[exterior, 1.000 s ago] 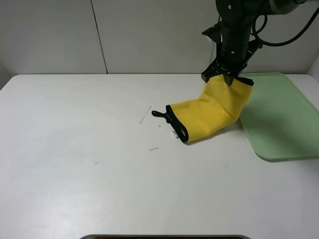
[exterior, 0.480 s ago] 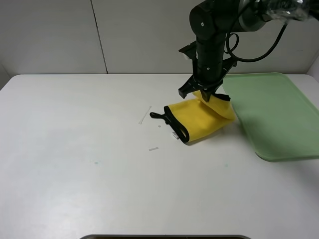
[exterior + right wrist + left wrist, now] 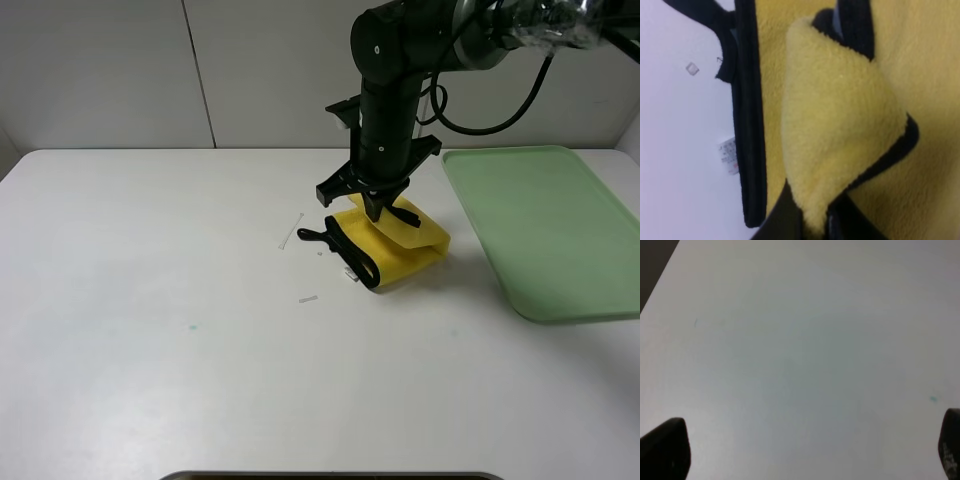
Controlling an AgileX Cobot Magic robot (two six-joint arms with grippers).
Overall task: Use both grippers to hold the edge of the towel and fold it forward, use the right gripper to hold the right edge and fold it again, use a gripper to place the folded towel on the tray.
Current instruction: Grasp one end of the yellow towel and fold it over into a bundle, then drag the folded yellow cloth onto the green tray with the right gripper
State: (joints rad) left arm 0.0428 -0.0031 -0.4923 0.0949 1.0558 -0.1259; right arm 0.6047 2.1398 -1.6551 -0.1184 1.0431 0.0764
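Bright even light, faint shadows, towel (image 3: 840,125) close-up soft

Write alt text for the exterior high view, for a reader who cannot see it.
The right gripper, shut on the towel's edge, holds it over the rest of the yellow towel on the white table. The green tray lies apart, to the right.

White tabletop (image 3: 180,380), pale grey panelled wall (image 3: 100,70) behind with a dark vertical seam (image 3: 198,75), even soft light
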